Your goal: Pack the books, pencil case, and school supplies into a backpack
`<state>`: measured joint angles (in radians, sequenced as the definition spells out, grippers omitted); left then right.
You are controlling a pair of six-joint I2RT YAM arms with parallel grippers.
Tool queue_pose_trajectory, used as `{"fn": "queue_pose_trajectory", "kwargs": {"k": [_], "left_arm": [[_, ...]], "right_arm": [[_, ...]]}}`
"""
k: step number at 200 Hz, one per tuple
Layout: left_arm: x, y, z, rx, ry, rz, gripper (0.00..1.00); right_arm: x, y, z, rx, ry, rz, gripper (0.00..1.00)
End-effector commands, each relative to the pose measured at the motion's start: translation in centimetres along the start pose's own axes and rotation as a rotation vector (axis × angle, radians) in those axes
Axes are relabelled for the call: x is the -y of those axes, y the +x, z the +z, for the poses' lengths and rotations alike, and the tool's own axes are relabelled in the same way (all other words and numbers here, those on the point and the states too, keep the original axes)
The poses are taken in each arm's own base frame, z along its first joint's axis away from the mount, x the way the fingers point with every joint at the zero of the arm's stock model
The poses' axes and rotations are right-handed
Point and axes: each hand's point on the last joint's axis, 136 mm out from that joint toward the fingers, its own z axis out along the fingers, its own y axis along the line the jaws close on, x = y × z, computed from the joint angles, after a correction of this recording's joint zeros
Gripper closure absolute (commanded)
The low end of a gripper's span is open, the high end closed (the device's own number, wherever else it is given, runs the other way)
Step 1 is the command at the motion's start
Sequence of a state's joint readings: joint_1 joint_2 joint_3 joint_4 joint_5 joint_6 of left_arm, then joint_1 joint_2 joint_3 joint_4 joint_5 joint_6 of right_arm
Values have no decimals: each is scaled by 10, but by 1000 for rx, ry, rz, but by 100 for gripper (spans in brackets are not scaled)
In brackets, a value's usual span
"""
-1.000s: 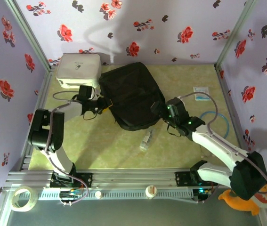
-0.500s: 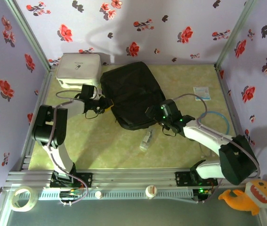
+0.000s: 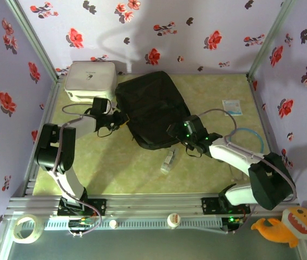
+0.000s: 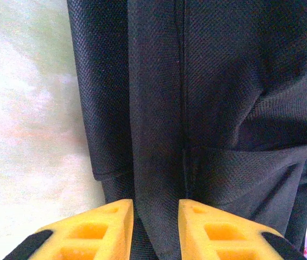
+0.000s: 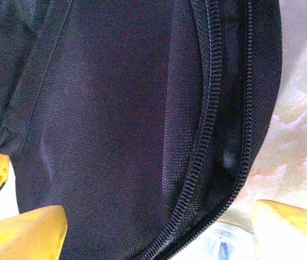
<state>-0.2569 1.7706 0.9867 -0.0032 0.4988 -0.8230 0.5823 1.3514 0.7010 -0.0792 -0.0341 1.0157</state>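
The left gripper [image 4: 156,230] is pinching a fold of the black backpack [image 4: 223,108] between its yellow fingers [image 4: 102,227]. The right gripper [image 5: 158,227] is straddling the zipper [image 5: 202,157] edge, jaws spread wide. The backpack is lying mid-table [image 3: 126,168], beside a white plastic box [image 3: 90,80].

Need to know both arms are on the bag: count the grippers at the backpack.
2. The left gripper pinches a fold of the backpack at its left edge; the right gripper stands open over its near right corner, beside the zipper.
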Motion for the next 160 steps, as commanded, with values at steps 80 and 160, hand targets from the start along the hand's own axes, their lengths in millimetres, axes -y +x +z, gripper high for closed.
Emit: {"fn": "queue_pose_trajectory", "kwargs": {"k": [80, 160], "left_arm": [[14, -12, 23, -14, 69, 4, 73], [7, -14, 22, 16, 45, -8, 79]], "right_arm": [[6, 3, 14, -12, 9, 15, 21], [6, 1, 17, -7, 18, 10, 31]]}}
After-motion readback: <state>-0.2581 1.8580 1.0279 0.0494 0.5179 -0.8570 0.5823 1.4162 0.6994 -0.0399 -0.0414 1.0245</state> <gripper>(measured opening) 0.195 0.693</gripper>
